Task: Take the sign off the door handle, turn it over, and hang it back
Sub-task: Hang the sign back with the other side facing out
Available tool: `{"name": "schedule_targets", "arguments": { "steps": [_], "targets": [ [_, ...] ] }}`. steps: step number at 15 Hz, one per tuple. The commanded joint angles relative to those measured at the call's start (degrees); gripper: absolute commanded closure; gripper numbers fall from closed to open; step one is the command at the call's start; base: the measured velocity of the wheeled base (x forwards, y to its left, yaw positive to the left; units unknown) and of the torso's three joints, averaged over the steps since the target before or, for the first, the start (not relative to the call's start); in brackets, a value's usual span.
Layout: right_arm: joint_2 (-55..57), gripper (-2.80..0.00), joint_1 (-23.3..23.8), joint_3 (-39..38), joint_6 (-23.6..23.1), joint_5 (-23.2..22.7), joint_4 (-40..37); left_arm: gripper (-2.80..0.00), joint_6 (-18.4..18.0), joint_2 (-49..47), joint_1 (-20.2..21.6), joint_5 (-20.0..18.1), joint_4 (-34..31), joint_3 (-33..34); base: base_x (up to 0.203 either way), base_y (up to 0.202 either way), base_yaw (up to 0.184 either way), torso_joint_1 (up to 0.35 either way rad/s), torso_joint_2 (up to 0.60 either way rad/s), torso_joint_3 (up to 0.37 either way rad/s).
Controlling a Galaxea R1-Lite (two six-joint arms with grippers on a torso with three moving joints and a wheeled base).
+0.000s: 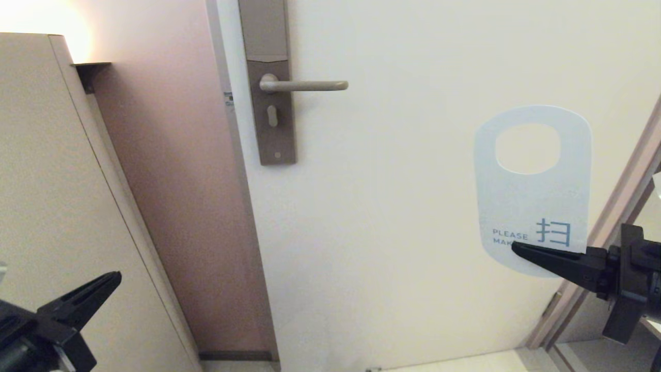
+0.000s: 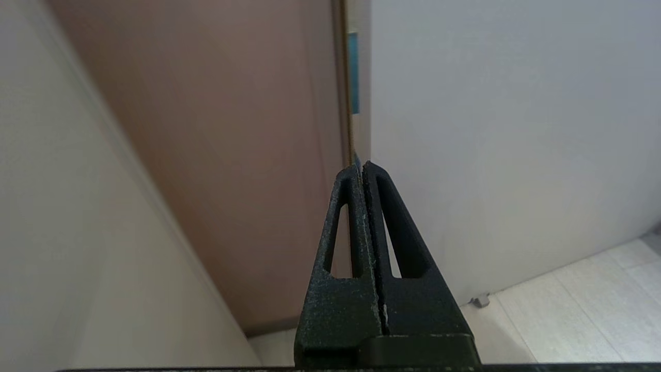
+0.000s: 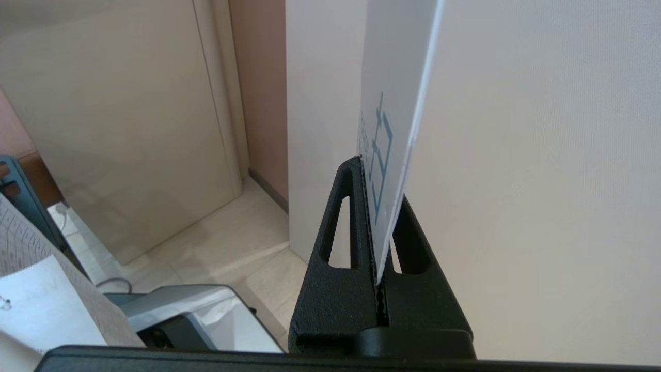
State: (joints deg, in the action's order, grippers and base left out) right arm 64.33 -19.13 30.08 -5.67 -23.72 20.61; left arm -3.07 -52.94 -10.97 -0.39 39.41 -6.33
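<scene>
The right hand [image 1: 519, 249] reaches in from the right and pinches the lower edge of the flat white rounded-oblong sign [image 1: 532, 196], its two black fingers [image 3: 338, 227] pressed on either face of the card. The sign stands upright in front of the pale door [image 1: 413, 232], white side with blue lettering "PLEASE MAK…" toward the head camera, oval hole uppermost. It is well apart from the slim horizontal brushed-metal door handle [image 1: 304, 85], which sits bare on its tall narrow plate [image 1: 271, 119] up and to the left. The left hand [image 2: 361, 170] waits low on the left, fingers pressed together on nothing
</scene>
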Motion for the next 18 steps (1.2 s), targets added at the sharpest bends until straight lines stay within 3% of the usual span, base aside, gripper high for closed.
{"name": "schedule_targets", "arguments": {
  "steps": [1,3,6,10,14,15,18],
  "targets": [
    [0.00,0.00,-0.03,-0.11,-0.13,-0.18,0.13,0.00,0.38,4.87,0.51,0.11,0.23,3.68,0.000,0.000,0.000,0.000,0.00,0.000],
    [-0.17,0.00,-0.03,-0.11,-0.13,-0.18,0.13,0.00,0.76,5.89,0.60,-0.04,-0.16,6.26,0.000,0.000,0.000,0.000,0.00,0.000],
    [-0.17,0.00,-0.03,-0.02,-0.22,-0.18,0.22,0.00,3.11,8.36,0.10,-0.56,-7.47,6.25,0.000,0.000,0.000,0.000,0.00,0.000],
    [0.01,0.00,-0.03,0.18,-0.22,-0.18,0.22,0.00,5.92,16.30,-0.27,-7.43,-17.60,6.24,0.000,0.000,0.000,0.000,0.00,0.000],
    [-0.33,0.00,-0.03,0.42,-0.48,-0.10,0.30,0.00,7.04,28.21,-0.61,-10.12,-30.72,6.02,0.000,0.000,0.000,0.000,0.00,0.000],
    [-0.52,0.00,-0.03,0.59,-0.48,-0.10,0.30,0.00,8.73,29.98,-0.95,-9.91,-32.94,5.86,0.000,0.000,0.000,0.000,0.00,0.000],
    [-0.52,0.00,-0.03,0.42,-0.57,-0.01,1.71,0.00,8.08,32.90,-0.85,-1.45,-33.61,6.12,0.000,0.000,0.000,0.000,0.00,0.000]
  ]
}}
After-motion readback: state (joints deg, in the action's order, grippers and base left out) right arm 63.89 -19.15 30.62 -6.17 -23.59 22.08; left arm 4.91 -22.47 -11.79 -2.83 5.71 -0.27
